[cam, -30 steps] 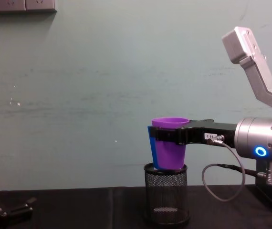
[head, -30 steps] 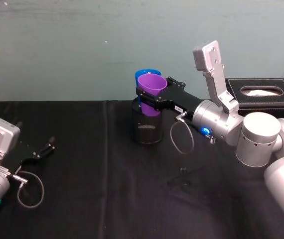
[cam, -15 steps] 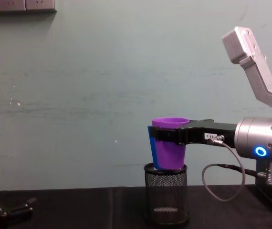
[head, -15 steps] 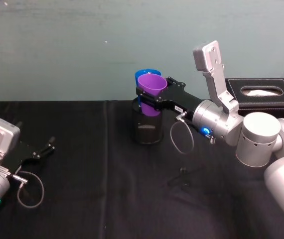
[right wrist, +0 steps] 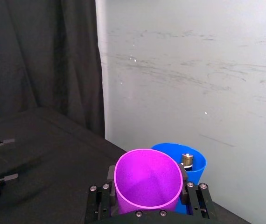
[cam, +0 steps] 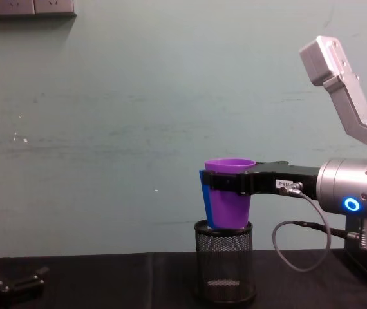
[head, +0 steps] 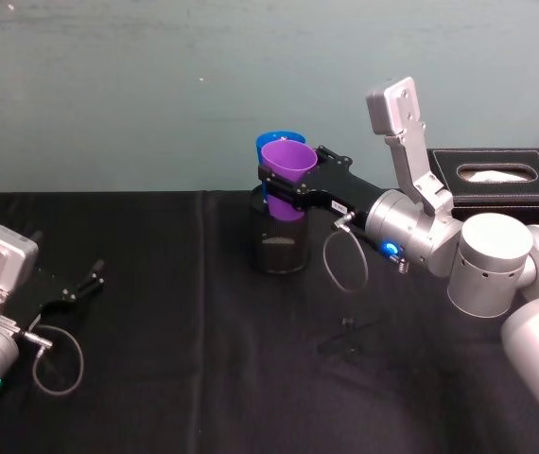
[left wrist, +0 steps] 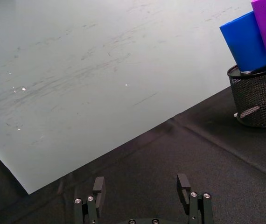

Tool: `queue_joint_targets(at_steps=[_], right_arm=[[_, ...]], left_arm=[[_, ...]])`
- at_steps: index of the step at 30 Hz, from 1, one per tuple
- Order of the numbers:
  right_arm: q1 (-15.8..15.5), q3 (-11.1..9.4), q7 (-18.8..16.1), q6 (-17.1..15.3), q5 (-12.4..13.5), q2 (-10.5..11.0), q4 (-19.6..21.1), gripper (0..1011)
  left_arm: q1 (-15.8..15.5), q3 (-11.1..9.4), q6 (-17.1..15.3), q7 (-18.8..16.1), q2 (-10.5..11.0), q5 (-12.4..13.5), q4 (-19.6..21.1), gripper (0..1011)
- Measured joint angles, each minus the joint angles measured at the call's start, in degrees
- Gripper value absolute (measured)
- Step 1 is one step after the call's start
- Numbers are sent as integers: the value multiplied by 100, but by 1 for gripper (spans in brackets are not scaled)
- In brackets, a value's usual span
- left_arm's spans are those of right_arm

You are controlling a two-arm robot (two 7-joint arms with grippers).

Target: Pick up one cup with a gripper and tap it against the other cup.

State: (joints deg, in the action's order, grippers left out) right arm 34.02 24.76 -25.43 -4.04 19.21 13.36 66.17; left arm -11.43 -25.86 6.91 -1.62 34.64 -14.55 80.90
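The purple cup (head: 286, 176), a smooth plastic tapered tumbler, stands upright with its mouth up and long axis vertical, gripped at the sides by the right claw (head: 285, 186), whose long flat black jaws clamp it. It hangs above the black mesh holder (head: 279, 244) near the far edge of the black-clothed worktop (head: 175, 378). The blue cup (head: 269, 151), equally smooth and tapered, rises from that holder, just behind the purple one. The left claw (head: 88, 281) rests, jaws apart, near the worktop's left edge.

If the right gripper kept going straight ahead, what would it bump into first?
Probably the blue cup. The right gripper holds the purple cup, and the blue one sits right beyond it, maybe touching already.
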Motion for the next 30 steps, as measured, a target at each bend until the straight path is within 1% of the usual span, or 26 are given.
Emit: queue_joint_targets(at_steps=[30], right_arm=[[0,0,0,0,0,0,0,735]], left_arm=[[0,0,0,0,0,0,0,1000]])
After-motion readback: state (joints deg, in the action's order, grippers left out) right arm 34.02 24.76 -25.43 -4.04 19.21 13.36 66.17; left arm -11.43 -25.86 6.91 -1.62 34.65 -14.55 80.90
